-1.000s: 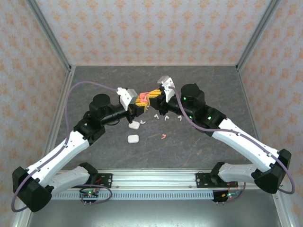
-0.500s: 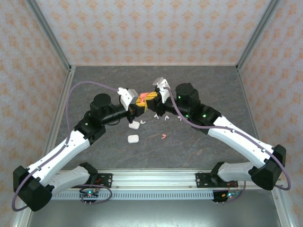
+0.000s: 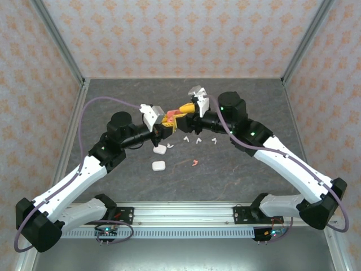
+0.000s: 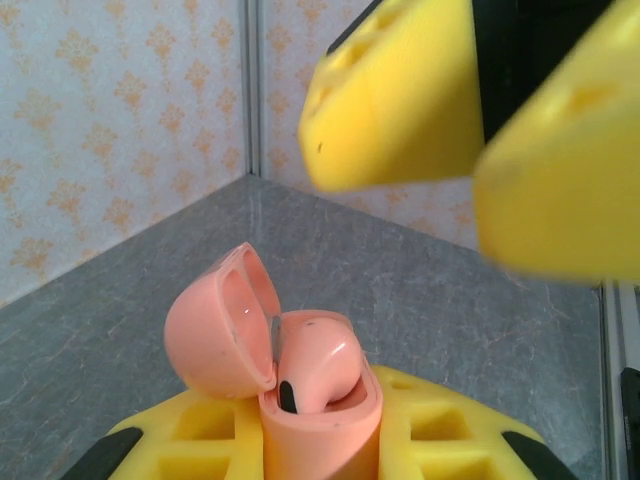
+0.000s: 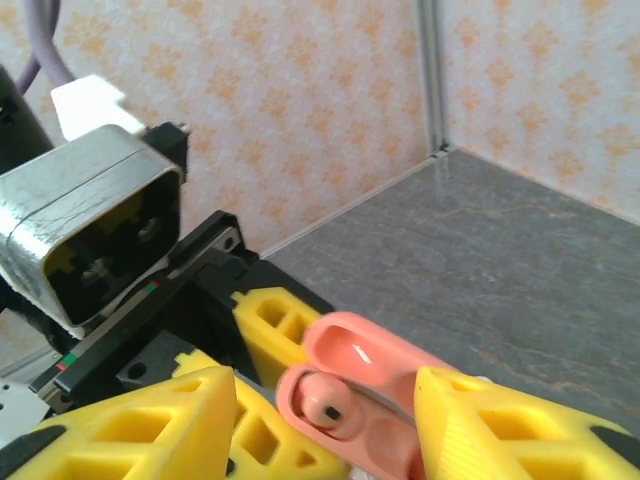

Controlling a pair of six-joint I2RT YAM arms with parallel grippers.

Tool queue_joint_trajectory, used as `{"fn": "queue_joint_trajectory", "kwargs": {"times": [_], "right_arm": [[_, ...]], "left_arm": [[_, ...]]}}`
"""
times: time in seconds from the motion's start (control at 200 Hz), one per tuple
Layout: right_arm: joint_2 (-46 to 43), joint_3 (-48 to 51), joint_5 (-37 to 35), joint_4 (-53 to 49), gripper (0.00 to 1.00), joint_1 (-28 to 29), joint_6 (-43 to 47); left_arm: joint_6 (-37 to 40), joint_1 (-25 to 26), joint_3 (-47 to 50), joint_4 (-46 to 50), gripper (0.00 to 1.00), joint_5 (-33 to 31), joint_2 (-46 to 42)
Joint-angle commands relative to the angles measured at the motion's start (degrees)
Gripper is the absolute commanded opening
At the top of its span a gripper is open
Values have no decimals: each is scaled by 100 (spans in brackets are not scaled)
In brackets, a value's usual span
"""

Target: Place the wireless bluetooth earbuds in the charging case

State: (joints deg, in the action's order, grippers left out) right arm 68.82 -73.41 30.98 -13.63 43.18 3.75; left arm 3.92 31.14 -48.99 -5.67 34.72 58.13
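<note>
Pink earbud (image 4: 318, 362) sits in open pink case (image 4: 322, 435), lid up; left gripper (image 3: 167, 123) clamps case. Right gripper (image 5: 325, 420) close by, jaws apart.

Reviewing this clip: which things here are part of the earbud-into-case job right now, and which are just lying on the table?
In use: pink case, held open in the left gripper; pink earbud seated in it; loose pink earbud on the table.
Lying about for now: white cases; scattered white earbuds.
</note>
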Motion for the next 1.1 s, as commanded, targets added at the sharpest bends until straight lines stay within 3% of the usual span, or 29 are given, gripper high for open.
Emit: {"fn": "queue_joint_trajectory", "kwargs": {"times": [0.0, 0.275, 0.505, 1.096], "right_arm": [[-337, -228, -399, -356, 51, -154, -230], [-426, 285, -1560, -1266, 48, -450, -982], [-283, 1019, -1990, -1570, 48, -451, -1698], [1652, 1813, -1297, -1274, 48, -425, -2339]], "left_arm": [[-58, 50, 90, -303, 0, 2, -143], [52, 41, 187, -213, 0, -262, -347], [74, 47, 204, -179, 0, -316, -476], [157, 44, 39, 71, 0, -358, -504]]}}
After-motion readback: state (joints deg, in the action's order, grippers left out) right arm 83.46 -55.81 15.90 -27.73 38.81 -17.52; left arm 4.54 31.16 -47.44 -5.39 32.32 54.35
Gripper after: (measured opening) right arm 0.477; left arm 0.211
